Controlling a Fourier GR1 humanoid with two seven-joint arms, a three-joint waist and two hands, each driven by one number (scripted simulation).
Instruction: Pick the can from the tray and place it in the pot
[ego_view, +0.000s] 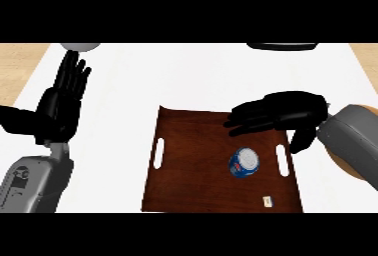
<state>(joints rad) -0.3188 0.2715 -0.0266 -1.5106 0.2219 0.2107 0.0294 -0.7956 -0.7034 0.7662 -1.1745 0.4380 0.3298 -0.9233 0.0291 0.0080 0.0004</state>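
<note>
The can (245, 162) stands on the brown tray (192, 165), right of its middle, near the right handle slot. The right hand (279, 117) hovers above the tray's far right corner, at about one o'clock from the can, fingers half curled and holding nothing. To do this well, it should drop toward seven o'clock, straddle the can, then close. The left hand (59, 102) rests open at nine o'clock. I can't pick out the pot.
</note>
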